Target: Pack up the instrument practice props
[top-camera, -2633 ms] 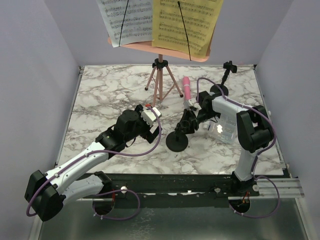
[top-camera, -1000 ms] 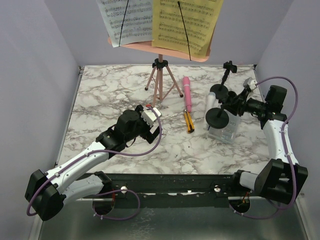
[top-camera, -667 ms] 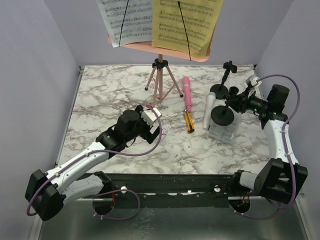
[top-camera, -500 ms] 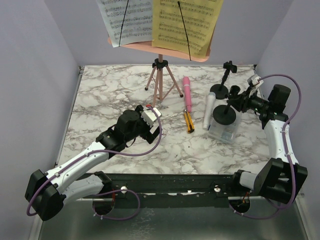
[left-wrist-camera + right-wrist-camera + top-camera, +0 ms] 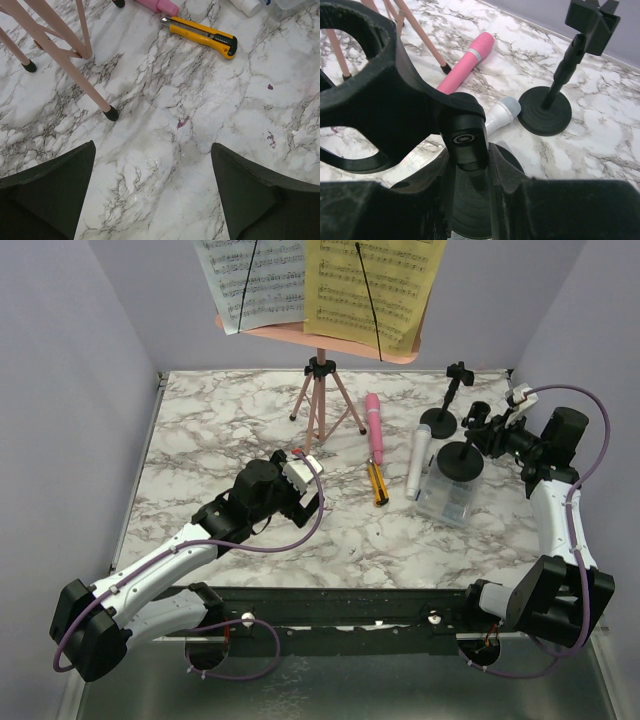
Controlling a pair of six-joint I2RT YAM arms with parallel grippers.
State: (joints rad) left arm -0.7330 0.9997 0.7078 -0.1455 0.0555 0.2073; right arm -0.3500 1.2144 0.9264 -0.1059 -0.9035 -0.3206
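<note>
Our right gripper pinches the stem of a black microphone stand, its round base hanging above the clear box, while our left gripper gapes wide over the table.

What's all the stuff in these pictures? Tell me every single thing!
Marble-patterned table: one, white-grey, under everything.
Pink music rack on pink tripod: one, pink, back middle.
Sheet-music pages: two, one white, one yellow, on the rack.
Clear plastic box: one, see-through, right side.
Pink toy microphone: one, pink, lying right of the tripod.
Grey-white toy microphone: one, lying left of the box.
Yellow-and-black cutter: one, near the pink microphone's front end.
Black round-based mic mounts: two, black; one stands back right, the other is held over the box.
Left fingers: two, black, open, empty.
Right fingers: two, black, gripping a mount.
</note>
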